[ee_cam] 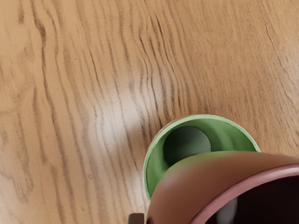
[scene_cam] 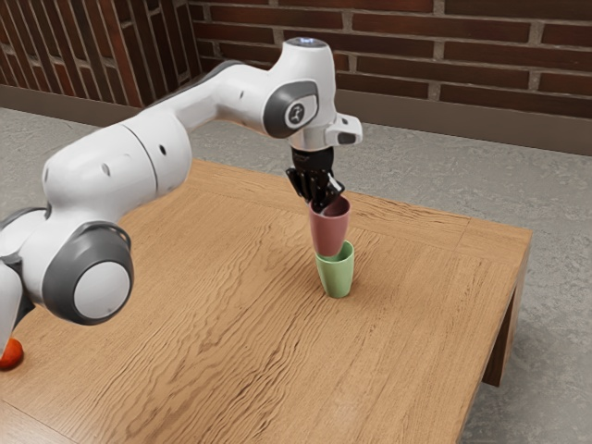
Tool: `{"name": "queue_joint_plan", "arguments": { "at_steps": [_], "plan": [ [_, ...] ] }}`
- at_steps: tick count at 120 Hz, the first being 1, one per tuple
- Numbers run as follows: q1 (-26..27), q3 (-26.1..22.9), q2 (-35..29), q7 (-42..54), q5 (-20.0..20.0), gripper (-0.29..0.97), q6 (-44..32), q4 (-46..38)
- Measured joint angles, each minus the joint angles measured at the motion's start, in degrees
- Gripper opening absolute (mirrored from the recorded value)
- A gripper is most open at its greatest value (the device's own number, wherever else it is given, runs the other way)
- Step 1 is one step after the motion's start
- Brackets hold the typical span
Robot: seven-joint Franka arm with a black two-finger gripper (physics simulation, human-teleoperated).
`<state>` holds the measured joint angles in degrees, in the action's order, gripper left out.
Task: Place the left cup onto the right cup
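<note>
A dusty-red cup hangs tilted from my black gripper, which is shut on its rim. Its base dips into the mouth of a green cup that stands upright on the wooden table. In the wrist view the red cup looms close under my hand, leaning over the open green cup, whose dark inside still shows beside it.
The table's edge on the exterior view's right lies a short way past the cups. A small orange-red object sits by the arm's base at the exterior view's left. A brick wall stands behind.
</note>
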<state>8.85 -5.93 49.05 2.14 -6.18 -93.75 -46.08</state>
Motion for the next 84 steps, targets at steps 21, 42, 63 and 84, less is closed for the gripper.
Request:
{"name": "queue_joint_plan", "arguments": {
  "at_steps": [21,42,63,84],
  "plan": [
    [0.1,-0.4,0.5,0.4,-0.2,-0.1,-0.6,0.0],
    [0.4,-0.6,1.1,0.6,-0.3,-0.1,-1.3,-0.1],
    [0.2,-0.7,1.7,0.7,-0.2,-0.06,-1.6,-0.9],
    [-0.1,-0.6,1.8,0.9,0.2,0.32,-1.7,-1.7]
  ]
}}
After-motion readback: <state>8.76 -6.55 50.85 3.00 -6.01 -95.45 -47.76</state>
